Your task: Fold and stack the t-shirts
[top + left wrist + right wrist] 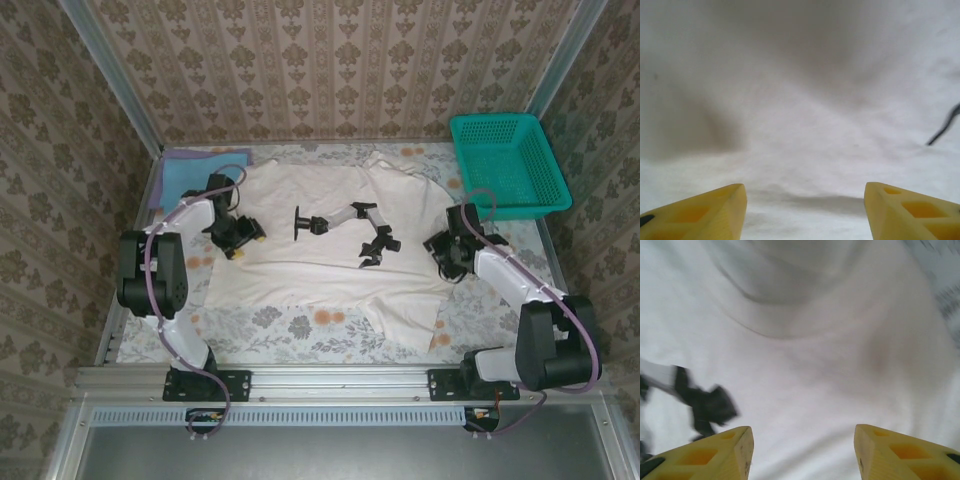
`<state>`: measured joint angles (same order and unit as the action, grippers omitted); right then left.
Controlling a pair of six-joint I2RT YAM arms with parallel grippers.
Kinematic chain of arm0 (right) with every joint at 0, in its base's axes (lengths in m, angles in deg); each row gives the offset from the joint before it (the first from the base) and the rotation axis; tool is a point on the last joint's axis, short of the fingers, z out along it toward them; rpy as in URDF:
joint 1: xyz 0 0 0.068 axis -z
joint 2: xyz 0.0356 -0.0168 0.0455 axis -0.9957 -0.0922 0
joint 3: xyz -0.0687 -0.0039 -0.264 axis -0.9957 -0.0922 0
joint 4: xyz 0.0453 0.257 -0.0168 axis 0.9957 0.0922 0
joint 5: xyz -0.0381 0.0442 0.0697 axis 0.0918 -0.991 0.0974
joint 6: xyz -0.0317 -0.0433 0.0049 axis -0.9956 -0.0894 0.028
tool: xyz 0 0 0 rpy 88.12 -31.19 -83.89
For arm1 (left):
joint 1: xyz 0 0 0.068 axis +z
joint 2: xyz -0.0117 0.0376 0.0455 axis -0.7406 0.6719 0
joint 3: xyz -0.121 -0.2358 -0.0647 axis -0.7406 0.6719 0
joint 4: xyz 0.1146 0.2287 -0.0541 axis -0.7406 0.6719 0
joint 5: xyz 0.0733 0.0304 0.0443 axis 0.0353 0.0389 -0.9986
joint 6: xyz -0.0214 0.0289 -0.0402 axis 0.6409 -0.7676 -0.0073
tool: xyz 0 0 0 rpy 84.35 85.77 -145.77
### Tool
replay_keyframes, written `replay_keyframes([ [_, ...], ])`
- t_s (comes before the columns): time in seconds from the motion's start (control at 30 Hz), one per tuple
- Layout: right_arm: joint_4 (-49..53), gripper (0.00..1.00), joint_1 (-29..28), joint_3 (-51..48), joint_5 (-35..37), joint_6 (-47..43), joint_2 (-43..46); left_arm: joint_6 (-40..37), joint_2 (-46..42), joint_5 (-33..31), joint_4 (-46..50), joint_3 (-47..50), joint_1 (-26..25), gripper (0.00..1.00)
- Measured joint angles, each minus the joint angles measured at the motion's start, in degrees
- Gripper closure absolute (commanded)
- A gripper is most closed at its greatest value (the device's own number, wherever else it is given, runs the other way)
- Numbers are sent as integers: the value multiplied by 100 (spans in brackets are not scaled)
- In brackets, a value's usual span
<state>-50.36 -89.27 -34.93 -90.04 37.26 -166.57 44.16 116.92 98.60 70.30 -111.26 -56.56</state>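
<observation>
Shirt [300,190] lies spread, off-white; black print [305,222] showing.

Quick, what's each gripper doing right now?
Left gripper: open, over the off-white t-shirt, holding nothing.
Right gripper: open, over the same shirt, holding nothing.

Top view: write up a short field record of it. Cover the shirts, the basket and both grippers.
white shirt: spread out in the middle, print facing up
blue shirt: far left corner, beside the white shirt
basket: far right corner
left gripper: open, over the white shirt's left edge
right gripper: open, at the white shirt's right edge
stack: begun
</observation>
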Motion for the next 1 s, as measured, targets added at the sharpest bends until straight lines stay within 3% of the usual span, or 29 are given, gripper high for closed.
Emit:
replay_keyframes([
  [0.1,-9,45,0,944,66,-223,-577,-17,138,4,13,-448,26,33],
  [0.3,-83,58,0,3056,85,-946,-2564,96,710,-26,0,-1416,-114,36],
  [0.47,68,72,0,4675,96,-1471,-4061,155,1764,-184,101,-2992,-448,40],
  [0.7,820,82,-22,7611,105,-1991,-5954,199,3407,-177,120,-5276,-586,42],
  [1.0,2315,98,-96,11783,101,-2378,-8196,343,3910,-90,173,-5567,-306,42],
])
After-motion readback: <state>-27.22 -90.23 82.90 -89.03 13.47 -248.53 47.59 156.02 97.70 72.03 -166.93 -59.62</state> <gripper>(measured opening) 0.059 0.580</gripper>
